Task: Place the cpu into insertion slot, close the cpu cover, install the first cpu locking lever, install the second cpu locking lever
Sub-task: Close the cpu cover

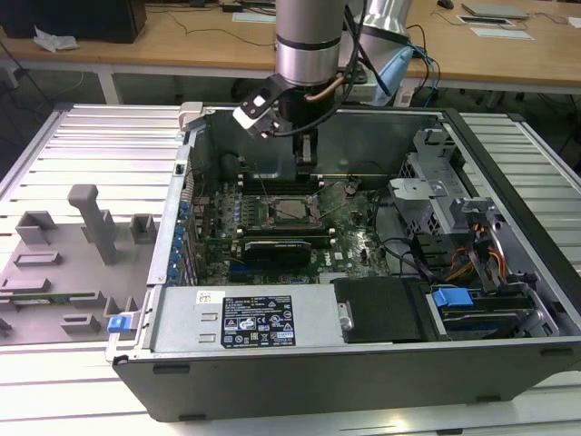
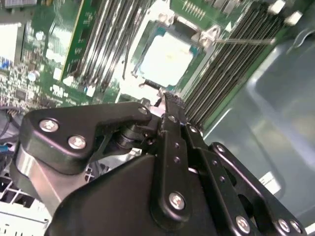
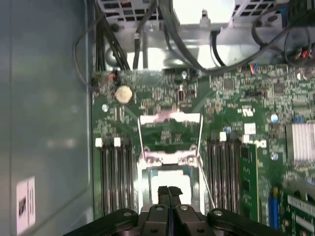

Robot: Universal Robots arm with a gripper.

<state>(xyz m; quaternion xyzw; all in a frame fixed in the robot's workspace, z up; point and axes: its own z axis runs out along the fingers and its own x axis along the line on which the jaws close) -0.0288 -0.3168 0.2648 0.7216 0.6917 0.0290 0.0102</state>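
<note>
hanging straight above the small flat silver-grey square chip [image 2: 167,54] lying in the square black-framed socket [image 2: 196,49], black metal pincer [image 3: 169,189] pinched tight on nothing, thin dark steel cover frame [image 3: 170,117] flipped open just past the socket, away from the pincer.

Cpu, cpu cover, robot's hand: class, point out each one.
cpu [image 2: 167,54], second wrist view, middle of its pale top.
cpu cover [image 3: 170,118], first wrist view, bright bar of the open frame.
hand [image 3: 169,190], first wrist view, between its fingertips.
</note>
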